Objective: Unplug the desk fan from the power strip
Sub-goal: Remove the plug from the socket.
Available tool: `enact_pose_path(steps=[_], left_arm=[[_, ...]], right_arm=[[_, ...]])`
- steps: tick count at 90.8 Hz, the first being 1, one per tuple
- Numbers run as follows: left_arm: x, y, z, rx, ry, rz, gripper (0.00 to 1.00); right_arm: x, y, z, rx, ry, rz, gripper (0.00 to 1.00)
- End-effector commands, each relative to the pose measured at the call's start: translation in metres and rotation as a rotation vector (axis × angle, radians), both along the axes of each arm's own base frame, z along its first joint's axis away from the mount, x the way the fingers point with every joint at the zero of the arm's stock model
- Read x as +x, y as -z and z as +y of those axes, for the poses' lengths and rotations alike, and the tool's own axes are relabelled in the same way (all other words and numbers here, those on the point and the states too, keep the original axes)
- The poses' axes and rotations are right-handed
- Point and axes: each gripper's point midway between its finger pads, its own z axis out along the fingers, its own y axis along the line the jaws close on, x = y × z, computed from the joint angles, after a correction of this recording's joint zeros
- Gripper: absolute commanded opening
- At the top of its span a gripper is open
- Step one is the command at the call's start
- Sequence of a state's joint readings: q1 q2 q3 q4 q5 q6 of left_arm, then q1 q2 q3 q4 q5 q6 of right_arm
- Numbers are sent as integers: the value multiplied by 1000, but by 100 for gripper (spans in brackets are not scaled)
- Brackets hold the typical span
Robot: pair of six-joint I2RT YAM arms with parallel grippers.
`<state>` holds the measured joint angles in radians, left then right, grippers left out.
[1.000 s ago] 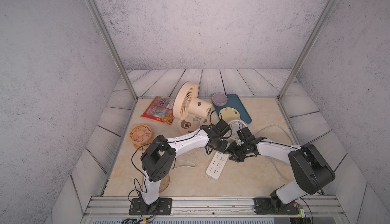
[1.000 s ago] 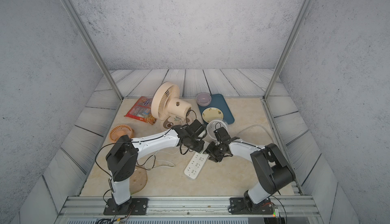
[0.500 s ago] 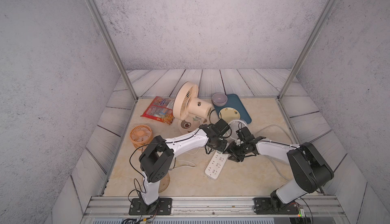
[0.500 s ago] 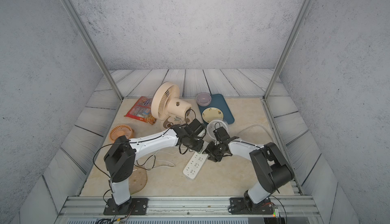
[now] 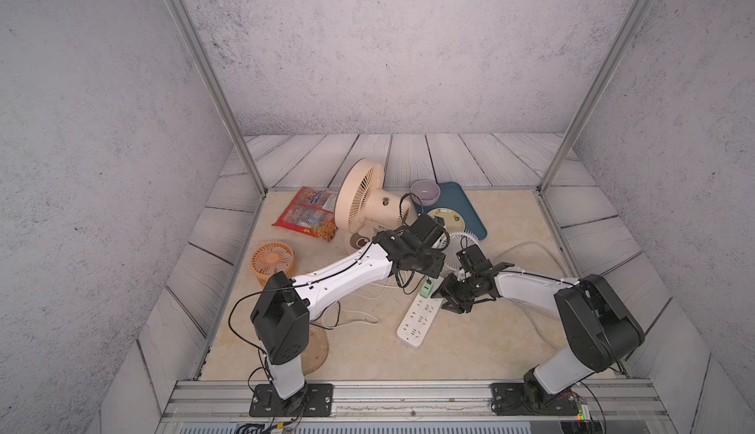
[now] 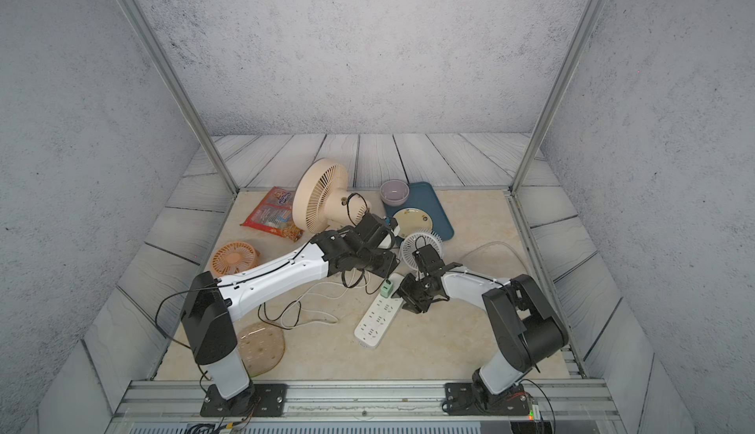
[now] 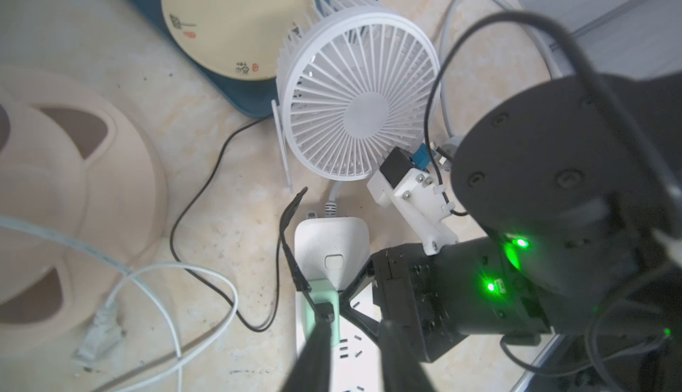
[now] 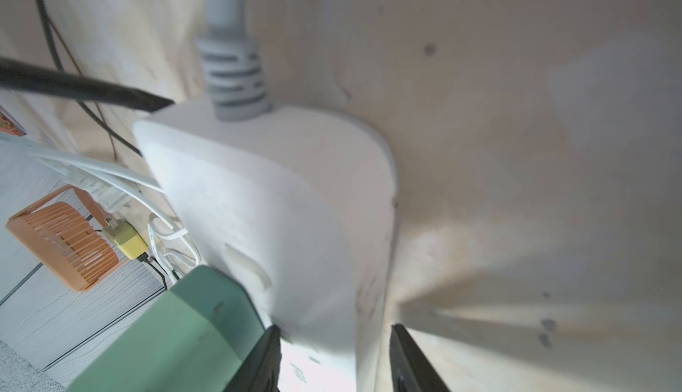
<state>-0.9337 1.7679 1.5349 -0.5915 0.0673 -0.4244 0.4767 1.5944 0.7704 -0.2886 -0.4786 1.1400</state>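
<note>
white strip (image 5: 417, 316) lies flat, sockets up, cord end pinched between the right jaws, and its thick pale cord (image 7: 453, 14) runs off past them. little green plug (image 7: 323, 292) is seated in the socket nearest that end, just outside the right jaws, at one left jaw's tip. its thin black lead (image 7: 192, 205) loops away

Grey textured walls (image 5: 388, 44), pale planks (image 5: 408, 158), beige marbled tabletop (image 5: 367, 358).
</note>
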Motion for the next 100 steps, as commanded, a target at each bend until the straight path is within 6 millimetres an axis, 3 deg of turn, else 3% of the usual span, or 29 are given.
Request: enact_pose_path(steps=[1,13,36,48,77,100], left_arm=[[-8,6,17,48,-17,11,49],[-17,24,20,70,-13,64,57],[-23,51,8,94,25,157,59],[-22,63,7,127,31,174,53],[-19,87,15,187,14,194,54],[-17,98,9,200,27,204,38]], right_arm=[[-39,47,-44,-232,31,172,49],[-39,46,-42,-225,30,170,49],[-37,46,-40,-214,26,163,49],[-36,45,-39,-210,25,160,49],[-35,44,-39,-206,25,157,49],[-36,45,-38,-204,30,158,49]])
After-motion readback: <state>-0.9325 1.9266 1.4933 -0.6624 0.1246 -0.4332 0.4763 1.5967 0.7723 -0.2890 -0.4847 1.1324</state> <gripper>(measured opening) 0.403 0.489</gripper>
